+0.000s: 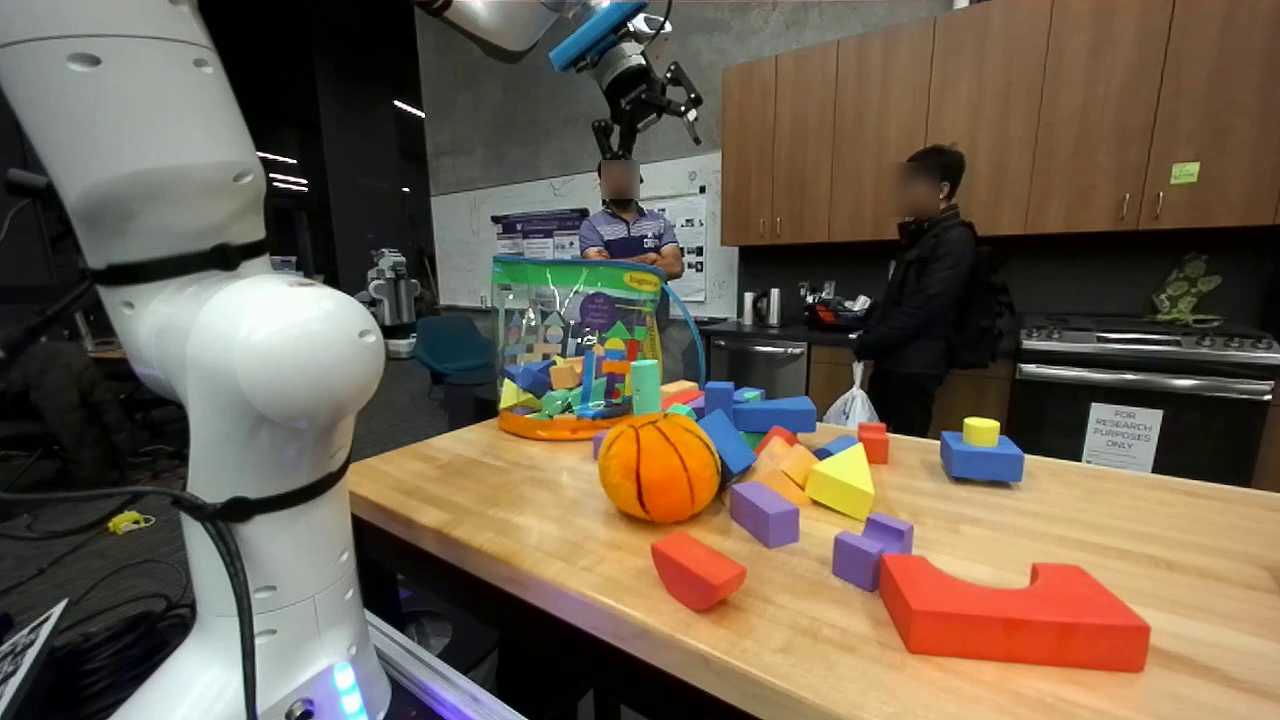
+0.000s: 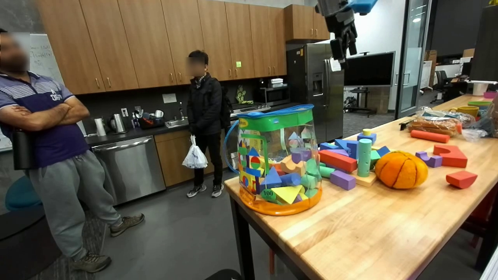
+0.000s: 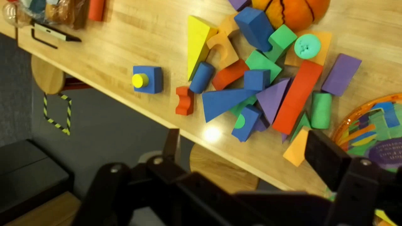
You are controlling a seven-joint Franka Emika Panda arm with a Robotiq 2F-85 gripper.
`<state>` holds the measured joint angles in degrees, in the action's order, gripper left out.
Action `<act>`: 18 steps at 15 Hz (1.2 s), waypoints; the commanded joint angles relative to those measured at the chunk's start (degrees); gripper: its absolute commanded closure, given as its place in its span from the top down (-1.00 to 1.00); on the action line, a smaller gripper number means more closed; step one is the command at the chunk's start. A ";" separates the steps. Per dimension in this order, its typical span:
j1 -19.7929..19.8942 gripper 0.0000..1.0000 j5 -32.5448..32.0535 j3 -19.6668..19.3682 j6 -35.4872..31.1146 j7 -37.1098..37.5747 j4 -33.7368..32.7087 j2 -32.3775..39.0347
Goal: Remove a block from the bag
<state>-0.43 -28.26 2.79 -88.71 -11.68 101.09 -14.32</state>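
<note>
The gripper (image 1: 653, 138) hangs spread and empty, blocks (image 2: 291, 179) in the bag (image 2: 284, 120) below and to one side; reach, grasp and removal appear yet to come.

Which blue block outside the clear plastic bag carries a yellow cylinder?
The rectangular blue block sitting apart beneath the yellow cylinder; the other loose blue blocks are clustered together.

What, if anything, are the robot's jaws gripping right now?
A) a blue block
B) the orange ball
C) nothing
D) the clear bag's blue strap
C: in the wrist view the jaws stand wide apart with nothing gripped, and in both exterior views the clear bag and the orange ball rest on the table, well below them.
</note>
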 commanded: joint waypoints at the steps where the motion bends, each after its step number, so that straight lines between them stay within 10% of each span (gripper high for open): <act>1: -1.88 1.00 -3.51 2.88 -1.64 3.42 -4.93 4.17; 18: -11.99 1.00 -9.85 9.07 -24.32 25.67 8.98 22.88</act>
<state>-10.88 -36.48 12.04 -110.63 10.17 107.87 5.95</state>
